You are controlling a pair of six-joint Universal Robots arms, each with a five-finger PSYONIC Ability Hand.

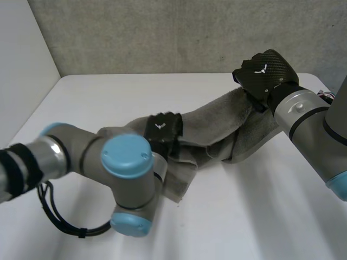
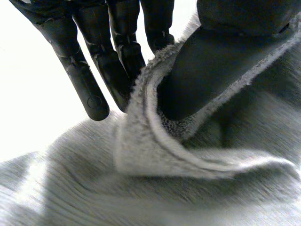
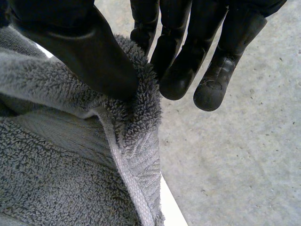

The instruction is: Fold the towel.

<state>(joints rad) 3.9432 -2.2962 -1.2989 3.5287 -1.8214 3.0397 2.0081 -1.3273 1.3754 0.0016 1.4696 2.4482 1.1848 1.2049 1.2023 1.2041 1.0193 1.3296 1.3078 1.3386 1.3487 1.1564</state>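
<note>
Both hands grip the towel (image 1: 217,127), which hangs rumpled between them, partly on the table (image 1: 108,97). The left hand (image 1: 162,128) pinches an edge between thumb and fingers, and the right hand (image 1: 265,70) pinches a raised hemmed corner. The fold seems barely begun; next, both should carry that edge across evenly and taut. Each hand's back bears a white three-armed mark, with no legible words.
</note>
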